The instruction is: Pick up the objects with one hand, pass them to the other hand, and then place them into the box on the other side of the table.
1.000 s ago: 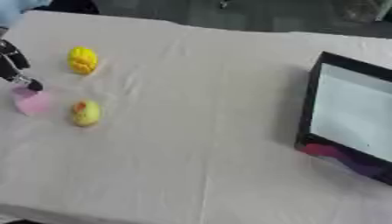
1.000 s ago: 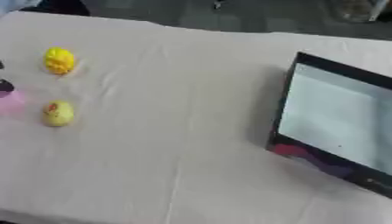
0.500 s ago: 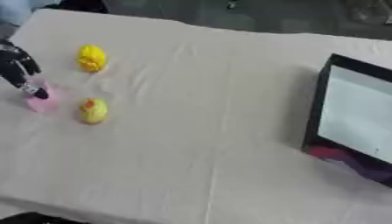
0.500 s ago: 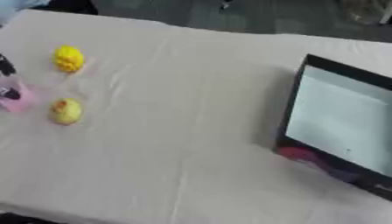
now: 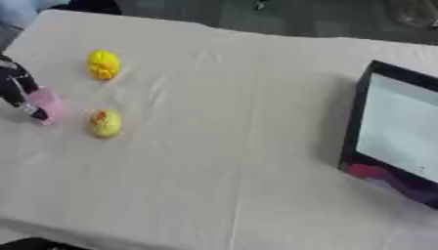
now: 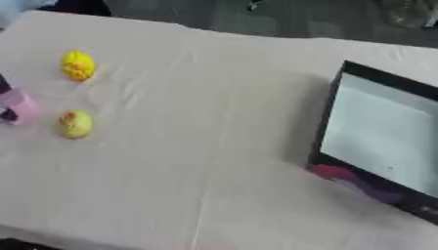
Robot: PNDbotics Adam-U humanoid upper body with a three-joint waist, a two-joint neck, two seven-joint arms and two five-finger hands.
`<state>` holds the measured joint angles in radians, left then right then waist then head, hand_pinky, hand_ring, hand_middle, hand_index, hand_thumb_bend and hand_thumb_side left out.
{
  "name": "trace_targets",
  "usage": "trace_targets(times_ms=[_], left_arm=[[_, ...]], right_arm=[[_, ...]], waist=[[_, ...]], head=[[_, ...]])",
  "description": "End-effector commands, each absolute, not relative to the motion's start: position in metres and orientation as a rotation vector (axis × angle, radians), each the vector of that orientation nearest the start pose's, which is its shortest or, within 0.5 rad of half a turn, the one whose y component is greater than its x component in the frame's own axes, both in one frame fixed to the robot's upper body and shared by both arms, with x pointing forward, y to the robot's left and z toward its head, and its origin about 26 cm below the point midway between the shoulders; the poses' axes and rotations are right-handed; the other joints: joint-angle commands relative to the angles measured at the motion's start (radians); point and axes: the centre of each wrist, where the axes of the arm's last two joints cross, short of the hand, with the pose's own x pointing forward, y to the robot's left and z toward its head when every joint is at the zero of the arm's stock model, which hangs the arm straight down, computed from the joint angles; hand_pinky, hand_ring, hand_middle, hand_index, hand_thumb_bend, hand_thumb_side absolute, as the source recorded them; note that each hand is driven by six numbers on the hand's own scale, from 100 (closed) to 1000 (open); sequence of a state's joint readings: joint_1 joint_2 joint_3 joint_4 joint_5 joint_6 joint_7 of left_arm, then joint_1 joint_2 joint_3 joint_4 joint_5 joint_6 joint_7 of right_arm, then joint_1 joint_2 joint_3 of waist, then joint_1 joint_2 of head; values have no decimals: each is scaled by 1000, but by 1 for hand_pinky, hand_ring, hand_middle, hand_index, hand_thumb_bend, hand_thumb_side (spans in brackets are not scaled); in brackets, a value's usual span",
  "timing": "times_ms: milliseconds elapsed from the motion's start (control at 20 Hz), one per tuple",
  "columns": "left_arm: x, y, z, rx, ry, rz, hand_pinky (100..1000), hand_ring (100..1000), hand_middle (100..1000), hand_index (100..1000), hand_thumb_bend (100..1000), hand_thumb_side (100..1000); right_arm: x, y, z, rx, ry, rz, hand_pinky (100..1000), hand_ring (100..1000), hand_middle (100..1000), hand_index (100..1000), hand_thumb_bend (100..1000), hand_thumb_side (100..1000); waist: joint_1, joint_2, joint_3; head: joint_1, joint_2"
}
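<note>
My left hand (image 5: 15, 88) reaches in from the left edge of the left eye view, its dark fingers open around a small pink object (image 5: 46, 103) on the cloth. A yellow round toy (image 5: 103, 64) lies farther back. A second yellow object with a red spot (image 5: 105, 123) sits just right of the pink one. The black box with a pale inside (image 5: 402, 128) stands at the right edge. My right hand shows in no view.
The table is covered by a cream cloth (image 5: 231, 146) with slight wrinkles. A pink and purple patch (image 6: 342, 176) shows on the box's near side. The table's front edge runs along the bottom left.
The whole picture has shifted right, so the camera has moved. My left hand stays at the pink object, which now lies slightly closer under its fingers.
</note>
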<state>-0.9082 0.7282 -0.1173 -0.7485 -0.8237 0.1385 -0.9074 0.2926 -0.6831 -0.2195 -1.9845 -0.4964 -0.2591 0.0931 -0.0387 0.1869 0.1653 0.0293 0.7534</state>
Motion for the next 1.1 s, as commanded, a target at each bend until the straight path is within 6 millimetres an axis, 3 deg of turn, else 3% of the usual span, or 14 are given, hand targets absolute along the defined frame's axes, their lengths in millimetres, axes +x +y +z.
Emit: trace_targets(times_ms=[50,400,750,1100], left_arm=[[445,443,225,674,-604,-1127,882,870,780,805,646,271],[446,439,216,682,-627,-1083,876,860,766,799,621,273],[447,437,209,716,-604,-1093,857,839,739,744,618,158],[447,435,205,721,-623,-1091,847,815,703,704,561,143]], right_arm=[[205,-406,137,-146,-1987,342,1000,1000,1000,1000,100,826],[205,-404,135,-152,-1978,349,1000,1000,1000,1000,100,831],[205,-404,134,-153,-1978,349,1000,1000,1000,1000,100,831],[205,-403,133,-155,-1967,353,1000,1000,1000,1000,100,836]], waist=[[13,-25,1],[10,-22,1],[11,-22,-1],[10,-21,-2]], head=[[5,-10],[8,-10],[9,-11],[9,-16]])
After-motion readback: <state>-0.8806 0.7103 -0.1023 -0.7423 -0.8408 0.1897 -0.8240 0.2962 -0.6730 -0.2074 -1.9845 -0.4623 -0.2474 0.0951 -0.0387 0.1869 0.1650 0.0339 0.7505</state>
